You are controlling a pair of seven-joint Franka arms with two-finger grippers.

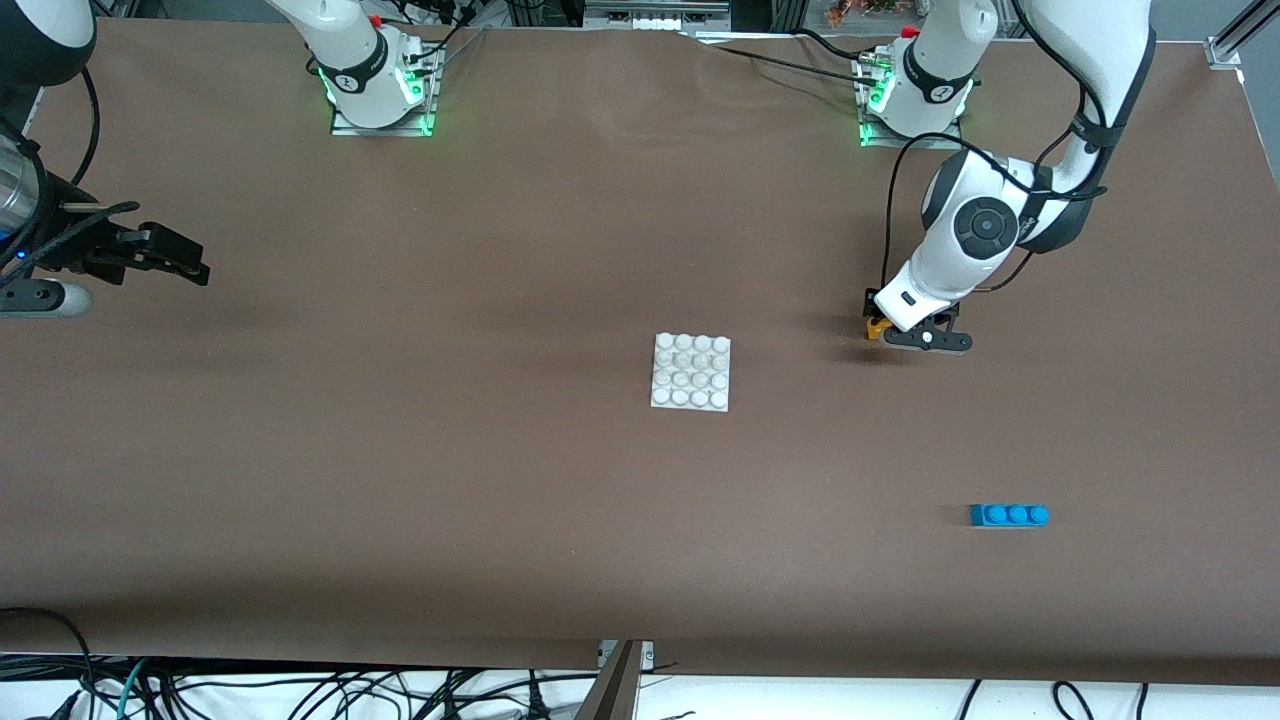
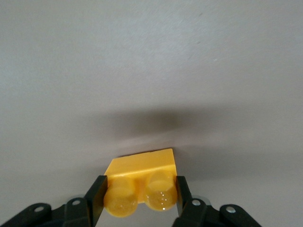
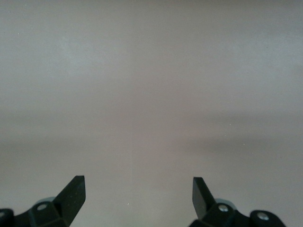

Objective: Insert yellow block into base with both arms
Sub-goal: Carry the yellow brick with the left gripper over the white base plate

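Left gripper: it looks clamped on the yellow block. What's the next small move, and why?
Probably keep lifting straight up. The left gripper is shut on the yellow block, fingers on both sides of it, a little above the table toward the left arm's end. The base lies apart, mid-table, so the block must rise higher before carrying over. The right gripper waits open at the right arm's end.

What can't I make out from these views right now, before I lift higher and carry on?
- Yellow block: in the front view mostly hidden under the left gripper; only an orange corner shows.
- Block's underside: hidden in the left wrist view.
- Right gripper: arm cut off at the front view's edge.
- Base: in neither wrist view.
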